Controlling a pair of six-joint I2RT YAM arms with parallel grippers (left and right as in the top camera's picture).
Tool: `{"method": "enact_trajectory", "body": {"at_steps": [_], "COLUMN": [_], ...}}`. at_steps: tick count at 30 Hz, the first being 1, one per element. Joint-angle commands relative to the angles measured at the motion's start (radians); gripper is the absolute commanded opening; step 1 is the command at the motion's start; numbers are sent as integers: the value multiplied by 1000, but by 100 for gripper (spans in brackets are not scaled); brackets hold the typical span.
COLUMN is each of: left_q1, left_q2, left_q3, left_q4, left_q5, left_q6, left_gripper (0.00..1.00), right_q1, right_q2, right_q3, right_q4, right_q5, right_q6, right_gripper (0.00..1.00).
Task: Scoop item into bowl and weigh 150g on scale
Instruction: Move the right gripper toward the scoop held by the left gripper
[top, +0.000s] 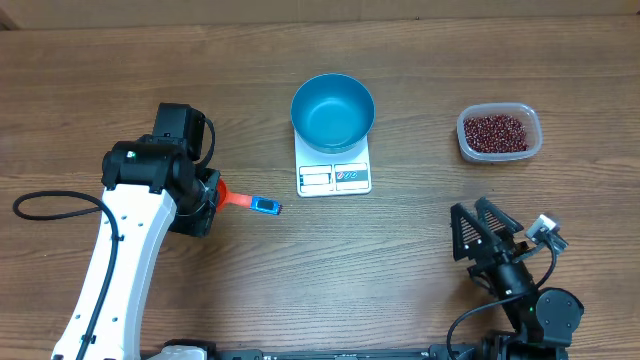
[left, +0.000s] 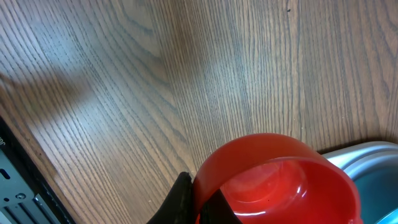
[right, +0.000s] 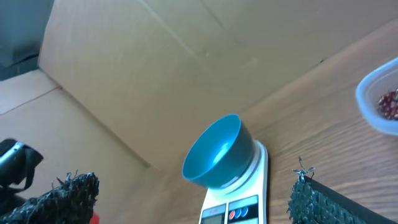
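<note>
Left gripper (top: 208, 195) is clamped right down, with the red plastic scoop (left: 273, 180) at its fingertips. It looks pinched at the near end, cup facing up, well above the wooden table (top: 400, 270). Right gripper (top: 478, 225) is moving over the right front part of the table, jaws spread wide and nothing between them.

The small dark red-brown beans (top: 495, 132) lie heaped in the clear rounded-rectangular plastic tub (top: 537, 125) off to the right, well apart from the scoop. The round deep blue plastic bowl (top: 333, 112) sits empty on the flat white digital scale (top: 333, 178).

Those beans look hard, smooth and loose, so they will likely roll and spill. No pinching them; dig the scoop in low and lift it level. The tub looks light and may skid, so the free gripper could brace its wall. The bowl looks just as light — pour gently.
</note>
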Motion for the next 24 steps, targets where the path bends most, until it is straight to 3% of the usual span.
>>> {"method": "enact_trajectory", "body": {"at_steps": [1,15,19,24], "left_q1": [-4,-4,-4,-4], "left_q2": [-13,-13,-13,-13], "left_q3": [-3,-3,-3,-3], "left_q4": [0,0,0,1], "left_q5": [-3,-3,-1,17], "left_q6": [-20,-20,-19,-20], "left_gripper": [4,4,4,4], "right_q1": [5,5,5,5], "right_q2": [30,574,724,844], "right_q3": [97,533,566,566], "right_q4": [-38,-468,-469,-467], "right_q5": [-37,-143,-348,-418], "right_q6": [-31,-136,-135,-127], "right_gripper": [100,100,100,100]}}
